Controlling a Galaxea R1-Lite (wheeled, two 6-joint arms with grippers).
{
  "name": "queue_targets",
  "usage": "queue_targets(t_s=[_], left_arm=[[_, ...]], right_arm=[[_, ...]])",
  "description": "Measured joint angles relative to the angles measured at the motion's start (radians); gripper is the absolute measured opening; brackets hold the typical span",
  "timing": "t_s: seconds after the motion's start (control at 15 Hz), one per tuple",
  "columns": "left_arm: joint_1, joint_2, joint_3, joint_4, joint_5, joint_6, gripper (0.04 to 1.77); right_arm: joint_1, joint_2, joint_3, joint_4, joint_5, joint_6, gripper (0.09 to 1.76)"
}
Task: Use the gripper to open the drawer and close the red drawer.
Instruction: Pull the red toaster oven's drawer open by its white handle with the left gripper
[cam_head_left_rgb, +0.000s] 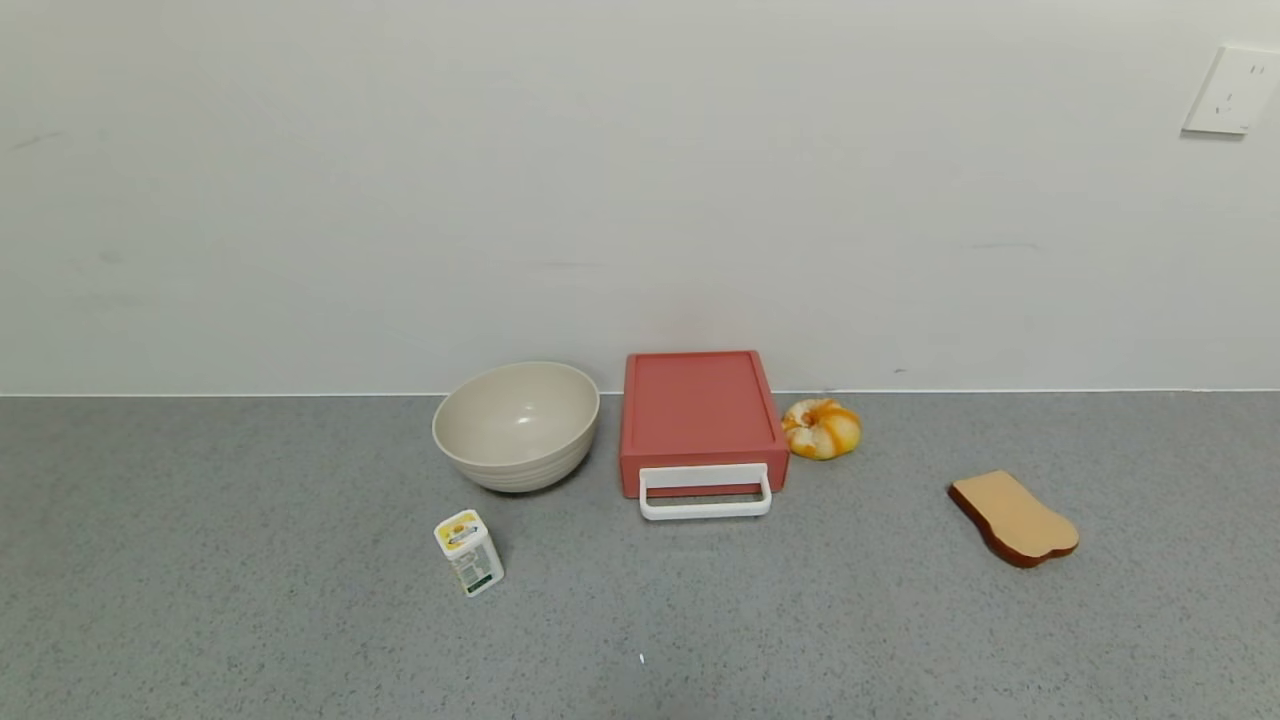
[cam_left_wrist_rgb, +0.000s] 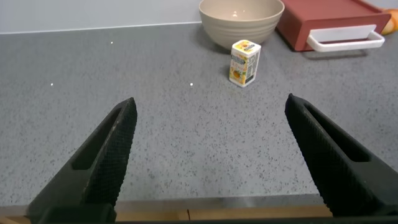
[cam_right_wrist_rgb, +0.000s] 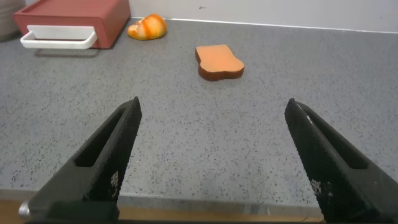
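Head view: drawer (cam_head_left_rgb: 700, 420) sits shut at the wall on the grey counter (cam_head_left_rgb: 250, 620), between a beige bowl (cam_head_left_rgb: 517, 425) and a bun (cam_head_left_rgb: 821, 428). Left hand (cam_left_wrist_rgb: 208, 155) and right hand (cam_right_wrist_rgb: 211, 155) hover over the counter's near edge, both wide open, holding nothing.

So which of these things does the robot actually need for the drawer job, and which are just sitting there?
Needed:
- red drawer, shut
- its white handle
- left gripper and right gripper, both open, back from the drawer

Just lying about:
- beige bowl
- small carton
- bread roll
- toast slice
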Motion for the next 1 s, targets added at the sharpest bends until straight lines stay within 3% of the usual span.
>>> queue_targets(t_s=[0.47, 0.73, 1.0], left_arm=[[0.000, 0.047, -0.186, 0.143, -0.030, -0.001, 1.72], [-0.005, 0.209, -0.319, 0.148, -0.030, 0.000, 1.72], [-0.027, 0.457, -0.489, 0.151, -0.065, 0.008, 1.72]], right_arm=[[0.000, 0.000, 0.000, 0.000, 0.000, 0.000, 1.70], [0.000, 0.000, 0.000, 0.000, 0.000, 0.000, 1.70], [0.000, 0.000, 0.000, 0.000, 0.000, 0.000, 1.70]])
